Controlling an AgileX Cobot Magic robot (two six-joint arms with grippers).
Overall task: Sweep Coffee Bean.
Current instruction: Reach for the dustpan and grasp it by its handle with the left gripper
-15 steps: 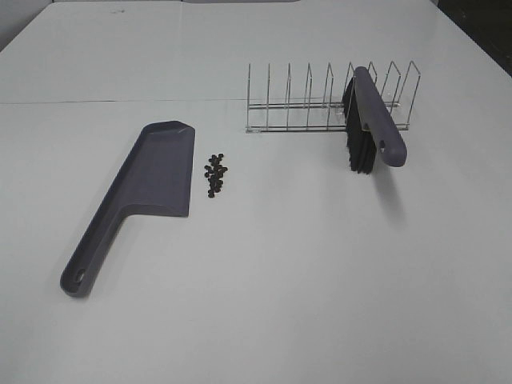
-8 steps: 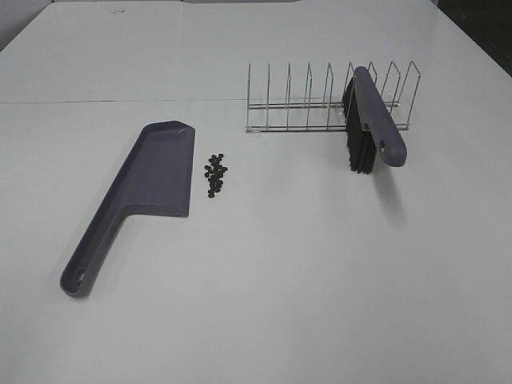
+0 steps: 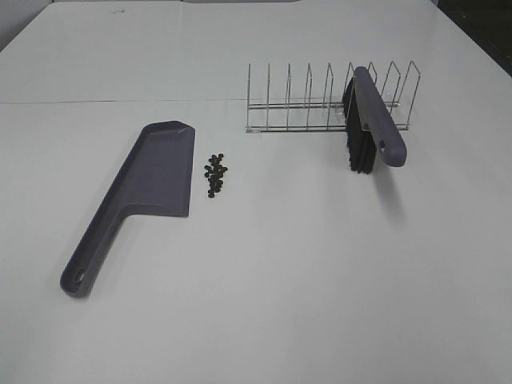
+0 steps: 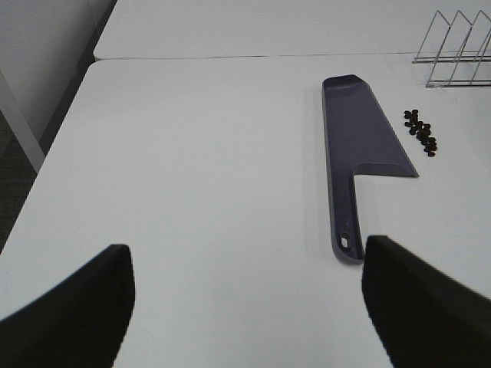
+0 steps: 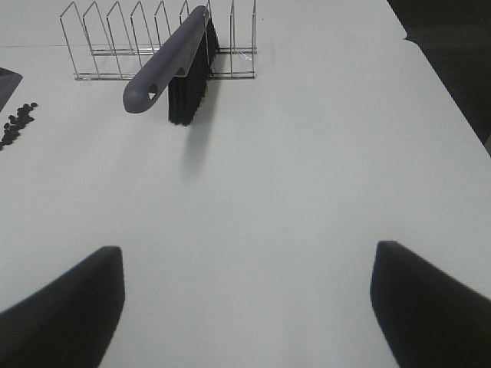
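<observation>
On the white table (image 3: 320, 280), unchanged against the frame one second earlier: one grey-purple dustpan (image 3: 156, 172) at left, one coffee bean cluster (image 3: 214, 174) of roughly fifteen beans just right of the pan, not touching, and one brush (image 3: 374, 120) propped in one wire rack (image 3: 288, 128), far right. Nearer, left gripper (image 4: 242, 253) and right gripper (image 5: 247, 247), each spread wide and empty.

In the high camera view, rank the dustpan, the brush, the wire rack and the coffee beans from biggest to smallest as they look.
1. The dustpan and the wire rack: roughly alike, and the rack sits farther back, so I won't rank them.
2. The brush.
3. The coffee beans, by far smallest.
</observation>
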